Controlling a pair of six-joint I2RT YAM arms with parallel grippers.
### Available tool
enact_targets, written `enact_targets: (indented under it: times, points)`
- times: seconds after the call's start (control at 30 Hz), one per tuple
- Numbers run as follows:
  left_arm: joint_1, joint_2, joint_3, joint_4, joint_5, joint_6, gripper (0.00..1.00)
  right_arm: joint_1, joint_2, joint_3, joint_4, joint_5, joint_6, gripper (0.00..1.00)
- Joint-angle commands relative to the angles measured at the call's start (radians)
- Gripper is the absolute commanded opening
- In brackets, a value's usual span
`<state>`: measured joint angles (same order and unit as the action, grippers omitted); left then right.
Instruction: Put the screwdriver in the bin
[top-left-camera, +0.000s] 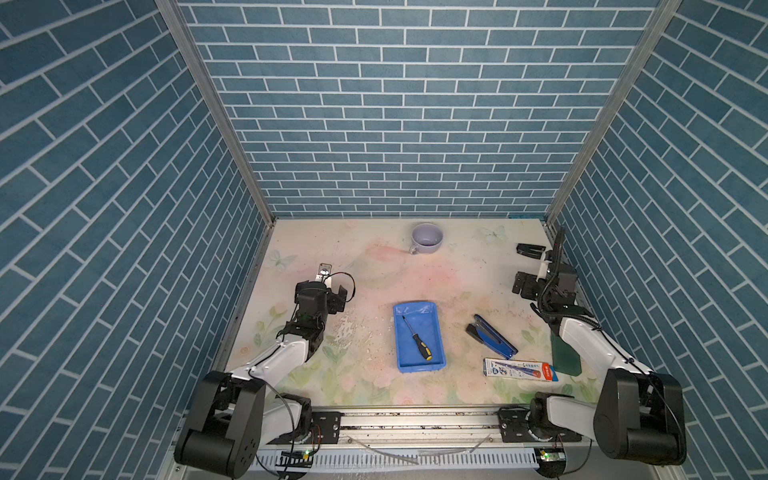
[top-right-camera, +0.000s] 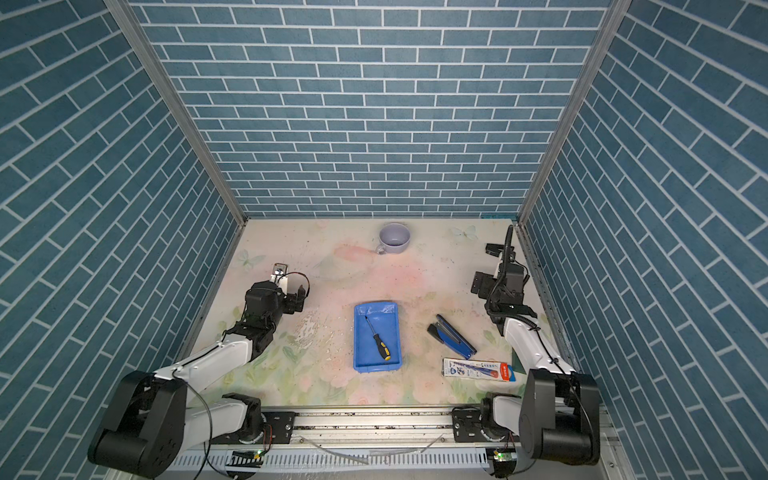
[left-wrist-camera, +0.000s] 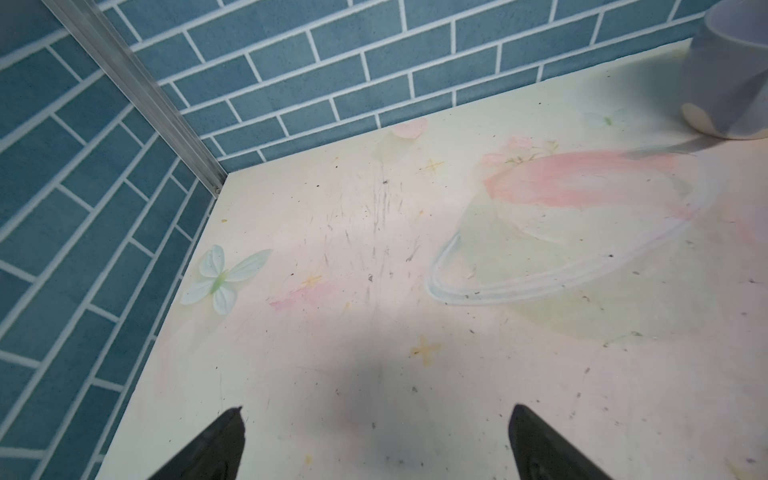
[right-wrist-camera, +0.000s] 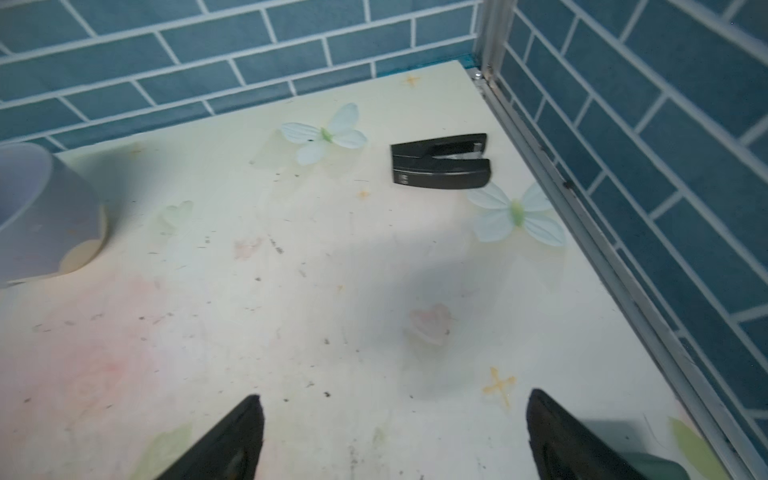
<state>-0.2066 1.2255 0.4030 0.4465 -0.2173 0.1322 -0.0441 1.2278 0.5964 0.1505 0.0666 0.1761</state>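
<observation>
Placing step looks done: screwdriver lies flat inside the bin mid-bench, left hand and right hand both wide open, empty, well apart from it, so next move probably just parks the arms.

Place: prob. robot lab test cell.
Walls: blue brick-print panels, alu frame posts.
Base: floral tabletop, arm-mount rail.

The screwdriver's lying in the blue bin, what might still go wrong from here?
The bin has low walls and the screwdriver lies loose in it; a nudge to the bin might tip it out. The right gripper, open, hangs near the small black stapler and could knock it when the arm moves.
</observation>
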Motion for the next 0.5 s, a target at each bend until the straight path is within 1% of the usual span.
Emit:
enact_targets:
  times: [0.0,0.07,0.13,0.23,0.33,0.4,0.43,0.47]
  points:
    - [0.021,0.051,-0.039,0.182,-0.01,0.018,1.0,-0.031,0.048,-0.097,0.273,0.052,-0.025,0.98]
    - [0.026,0.091,-0.048,0.249,-0.012,0.022,1.0,-0.037,0.097,-0.155,0.431,0.052,-0.032,0.98]
    - [0.036,0.126,-0.044,0.311,0.014,0.027,1.0,-0.039,0.156,-0.196,0.564,0.046,-0.042,0.98]
    - [0.053,0.196,-0.03,0.375,0.019,0.044,1.0,-0.039,0.229,-0.222,0.683,0.026,-0.05,0.99]
    - [0.1,0.243,-0.019,0.381,0.047,-0.005,1.0,-0.037,0.253,-0.218,0.688,-0.01,-0.065,0.99]
    - [0.139,0.277,-0.033,0.438,0.092,-0.038,1.0,-0.037,0.289,-0.232,0.749,-0.026,-0.068,0.99]
    - [0.147,0.312,-0.043,0.498,0.091,-0.042,1.0,-0.038,0.315,-0.24,0.796,-0.036,-0.069,0.99]
    - [0.15,0.316,-0.043,0.48,0.086,-0.049,1.0,-0.037,0.298,-0.227,0.733,-0.025,-0.069,0.99]
